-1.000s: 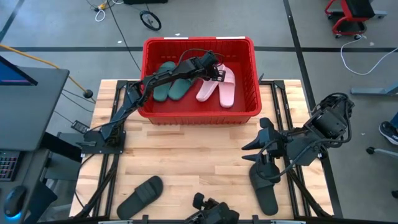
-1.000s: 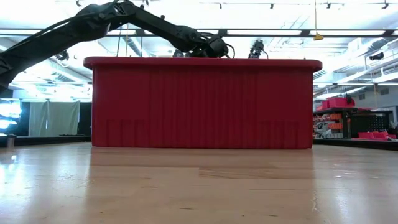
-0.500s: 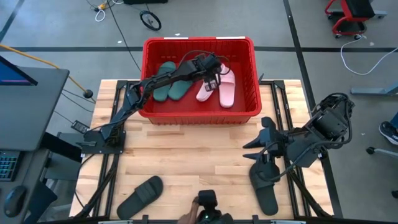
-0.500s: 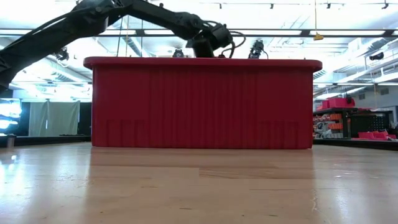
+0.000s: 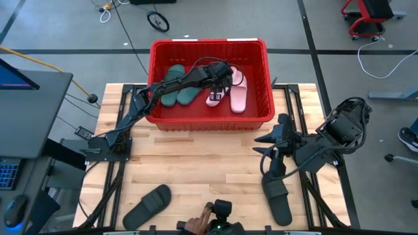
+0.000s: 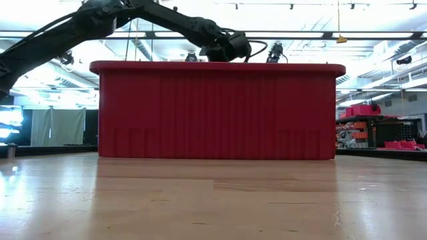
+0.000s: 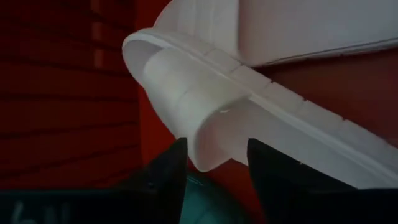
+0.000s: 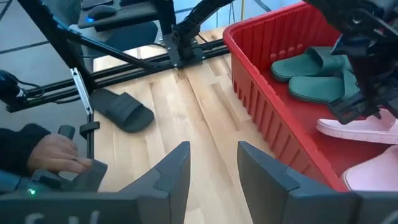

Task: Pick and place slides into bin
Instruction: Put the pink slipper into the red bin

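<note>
Left gripper (image 5: pixel 223 79) inside the bin (image 5: pixel 209 46), low over the pink pair on its right side. Fingers (image 7: pixel 163 174) parted in the left wrist view, the edge of a pale pink slide (image 7: pixel 249 118) lying between them and not visibly pinched; likely just let go, though light contact cannot be ruled out. Second pink slide (image 5: pixel 239 91) just beside it on the right. Two dark green slides (image 5: pixel 177 85) side by side on the left of the bin floor. Only the forearm and wrist of this arm visible above the rim in the low view, the contents hidden by the red wall.

Right gripper (image 5: pixel 277 140) hovering over the table on the right, near of the bin, fingers (image 8: pixel 171 171) spread with nothing between them. Black slide (image 5: pixel 277 194) lying on the wood just near of it. Other black slide (image 5: pixel 147 203) at the near left of the table, well apart from both arms.

Step in hand, by judgement: setting down the fourth slide; four in, two black ones left. Next move likely to call for lifting the left gripper straight up and clear of the strap and the rim before swinging out, then a descent of the right gripper onto the black slide below it, closing across the strap or sole.

Person's hand (image 8: pixel 53 154) at the near edge of the table, on some equipment, apart from the grippers.
</note>
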You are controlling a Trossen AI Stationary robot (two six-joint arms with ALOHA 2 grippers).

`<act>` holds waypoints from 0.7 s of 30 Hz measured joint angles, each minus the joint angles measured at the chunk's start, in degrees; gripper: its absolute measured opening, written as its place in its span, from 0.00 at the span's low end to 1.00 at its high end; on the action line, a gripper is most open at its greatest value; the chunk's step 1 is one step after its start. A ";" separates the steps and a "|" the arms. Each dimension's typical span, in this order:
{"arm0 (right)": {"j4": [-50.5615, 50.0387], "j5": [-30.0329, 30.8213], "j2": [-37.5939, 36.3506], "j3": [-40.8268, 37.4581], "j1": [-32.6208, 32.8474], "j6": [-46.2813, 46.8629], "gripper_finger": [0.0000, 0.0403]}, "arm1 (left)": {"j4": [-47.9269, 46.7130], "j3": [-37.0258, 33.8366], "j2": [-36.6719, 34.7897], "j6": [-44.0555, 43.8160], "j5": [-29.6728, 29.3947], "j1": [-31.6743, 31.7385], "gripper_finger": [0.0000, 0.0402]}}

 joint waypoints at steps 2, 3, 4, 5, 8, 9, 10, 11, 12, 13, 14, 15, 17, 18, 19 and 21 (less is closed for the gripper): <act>0.01 0.06 0.00 0.00 -0.33 0.00 0.34 | 1.53 -0.91 0.02 0.07 0.01 0.44 0.46; -0.02 0.11 0.00 0.00 -0.43 0.00 0.34 | 2.86 -1.49 0.02 0.08 -0.09 0.60 0.47; 0.02 0.41 0.00 0.00 -0.63 0.00 0.34 | 4.32 -2.13 0.02 0.11 -0.35 0.78 0.49; 0.00 0.68 0.00 0.00 -0.69 0.00 0.34 | 5.69 -2.75 0.02 0.14 -0.91 0.91 0.50; 0.00 1.35 0.00 0.00 -0.69 0.00 0.34 | 11.33 -3.98 0.13 0.28 -2.25 1.76 0.52; 0.00 1.64 0.00 0.00 -0.70 0.02 0.34 | 13.27 -4.45 0.10 0.26 -1.99 2.05 0.52; 0.00 1.94 0.00 0.00 -0.67 0.03 0.34 | 14.78 -4.96 0.10 0.20 -1.16 2.34 0.52; 0.04 2.21 0.00 0.00 -0.67 0.04 0.34 | 15.16 -5.37 0.12 -0.19 -0.22 2.63 0.51; 0.10 2.48 0.00 0.00 -0.67 0.05 0.34 | 15.18 -5.84 0.13 -0.40 0.46 2.87 0.50; 0.23 2.61 0.00 0.00 -0.67 0.12 0.34 | 15.31 -6.17 0.17 -0.41 0.58 3.09 0.49; 0.35 2.62 0.00 0.00 -0.67 0.23 0.34 | 15.81 -6.71 0.19 -0.33 0.59 3.24 0.47; 0.37 2.62 0.00 0.00 -0.67 0.52 0.34 | 16.61 -7.52 0.19 -0.09 0.60 3.45 0.46; 0.39 2.63 0.00 0.00 -0.67 1.09 0.34 | 18.20 -9.33 0.19 -0.01 0.80 3.93 0.42; 0.37 2.64 0.00 0.00 -0.67 1.32 0.34 | 18.68 -10.18 0.23 0.04 0.83 4.18 0.41; 0.38 2.64 0.00 0.00 -0.67 1.56 0.34 | 19.54 -10.98 0.23 0.06 0.85 4.44 0.39; 0.39 2.66 0.00 0.00 -0.67 2.20 0.34 | 21.68 -12.65 0.23 0.06 0.77 4.85 0.35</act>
